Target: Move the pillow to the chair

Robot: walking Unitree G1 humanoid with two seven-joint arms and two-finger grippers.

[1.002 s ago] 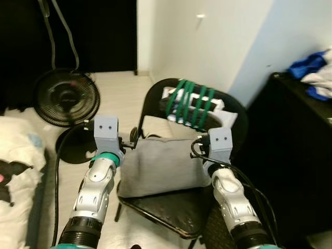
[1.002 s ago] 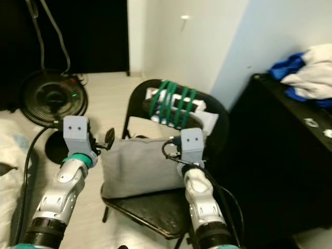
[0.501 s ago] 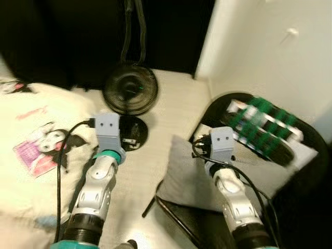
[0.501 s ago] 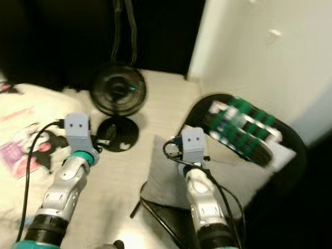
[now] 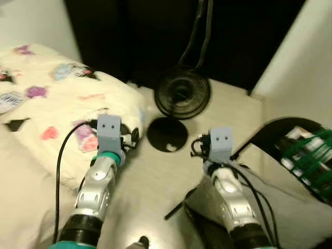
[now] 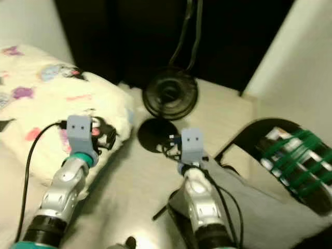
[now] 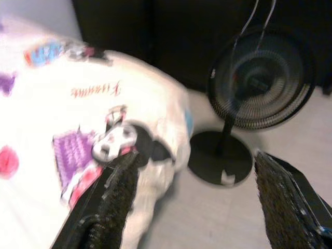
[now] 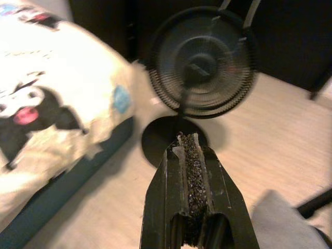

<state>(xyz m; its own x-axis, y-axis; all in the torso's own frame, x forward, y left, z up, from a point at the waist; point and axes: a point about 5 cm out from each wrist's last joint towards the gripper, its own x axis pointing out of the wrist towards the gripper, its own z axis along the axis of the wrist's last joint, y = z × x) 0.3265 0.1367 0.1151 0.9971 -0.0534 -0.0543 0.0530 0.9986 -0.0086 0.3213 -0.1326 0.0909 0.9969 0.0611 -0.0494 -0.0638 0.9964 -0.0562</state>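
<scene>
on chair [image 5: 290, 135] pillow [image 6: 259, 202], apart from both empty jaws.

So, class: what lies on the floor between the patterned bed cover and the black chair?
In the left eye view, the black fan and its round base stand on the pale floor between the bed cover and the chair.

A round black floor fan [image 5: 182, 94] with a wire grille stands on its flat black disc base [image 5: 167, 135] on the pale floor [image 6: 223, 111], near a dark wall. Just beside it lies cream bedding [image 5: 57, 98] printed with cartoon figures, its corner overhanging the floor.
</scene>
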